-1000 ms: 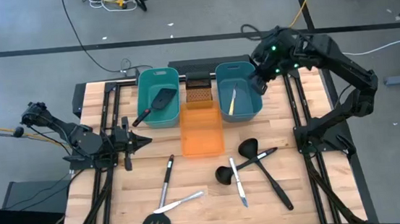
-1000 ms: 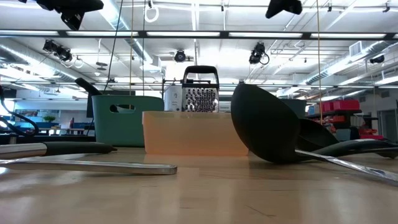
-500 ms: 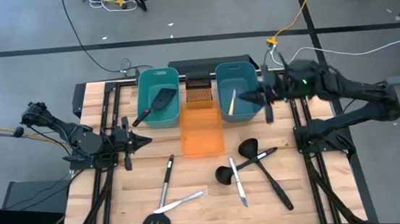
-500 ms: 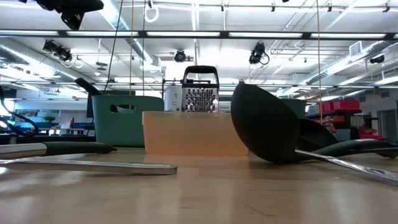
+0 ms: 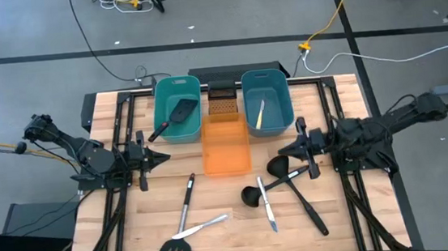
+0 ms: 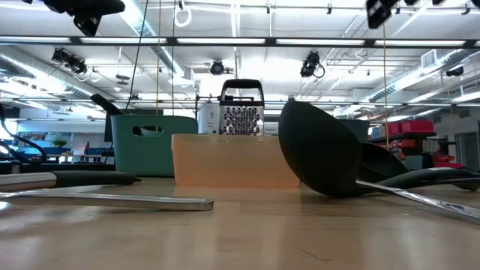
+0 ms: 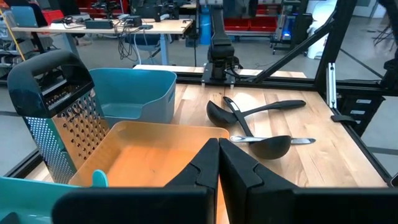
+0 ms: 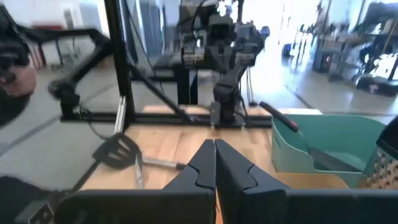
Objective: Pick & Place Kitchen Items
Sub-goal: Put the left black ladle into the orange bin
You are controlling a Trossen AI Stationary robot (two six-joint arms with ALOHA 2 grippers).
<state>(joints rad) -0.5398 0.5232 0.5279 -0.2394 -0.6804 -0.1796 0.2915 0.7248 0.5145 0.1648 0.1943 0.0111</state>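
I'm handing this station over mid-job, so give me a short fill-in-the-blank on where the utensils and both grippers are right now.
1. The cream-handled knife lies in the right ____ tub.
2. The orange tub holds ____ utensils.
3. The slotted spatula in the left teal tub is ____ in colour.
4. The right gripper and the left gripper both have their fingers ____.

Missing words: teal; no; black; shut

overhead, table-level, two facing wrist views

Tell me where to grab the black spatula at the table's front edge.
Grip the spatula mid-handle, coming straight down with the fingers across the shaft. It lies flat; the handle is slim and bare toward the bins, while the wide head sits at the table edge beside a silver knife.
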